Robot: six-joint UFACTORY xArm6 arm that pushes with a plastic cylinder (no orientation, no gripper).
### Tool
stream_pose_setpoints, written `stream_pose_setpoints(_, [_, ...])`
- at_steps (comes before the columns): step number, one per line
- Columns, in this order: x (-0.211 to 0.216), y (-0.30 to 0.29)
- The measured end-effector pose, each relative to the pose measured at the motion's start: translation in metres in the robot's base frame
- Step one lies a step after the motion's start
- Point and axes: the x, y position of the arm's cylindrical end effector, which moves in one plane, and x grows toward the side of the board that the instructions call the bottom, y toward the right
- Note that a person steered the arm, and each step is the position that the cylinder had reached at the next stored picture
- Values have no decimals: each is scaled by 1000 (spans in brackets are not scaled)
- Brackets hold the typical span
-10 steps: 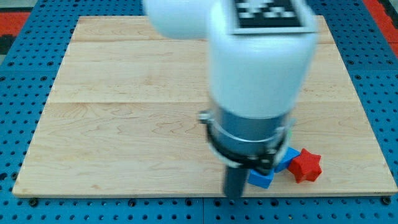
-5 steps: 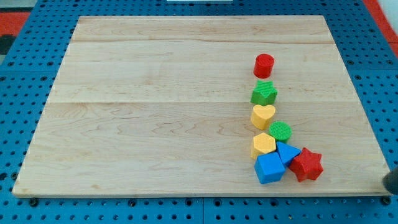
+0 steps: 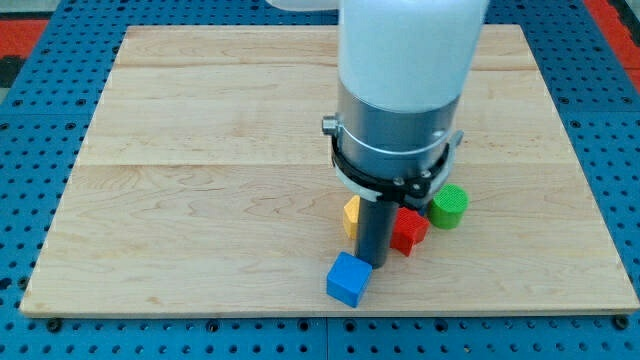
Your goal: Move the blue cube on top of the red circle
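Four blocks show on the wooden board [image 3: 200, 150], all low on its right-of-centre part, while the arm's white and grey body [image 3: 405, 100] covers the board behind them. The blue cube [image 3: 348, 278] sits nearest the view's bottom, close to the board's lower edge. The rod ends at my tip [image 3: 374, 263], which touches or nearly touches the cube's upper right corner. Just above the cube, a yellow block [image 3: 351, 214] peeks out at the rod's left, its shape hidden. A red block [image 3: 408, 229] lies at the rod's right, partly covered, so its shape cannot be told. A green cylinder [image 3: 449, 205] stands just right of that red block. The arm carries no claw, only the rod.
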Motion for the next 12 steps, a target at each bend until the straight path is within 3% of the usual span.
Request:
stream_pose_setpoints(1, [43, 50])
stream_pose_setpoints(2, [47, 48])
stream_pose_setpoints(4, [28, -59])
stream_pose_setpoints(5, [-11, -93])
stream_pose_setpoints(7, [-149, -115])
stream_pose_setpoints(8, [-179, -120])
stream_pose_setpoints(9, [-156, -148])
stream_pose_setpoints(10, [-199, -147])
stream_pose_setpoints(11, [-242, -94])
stream_pose_setpoints(12, [-251, -55])
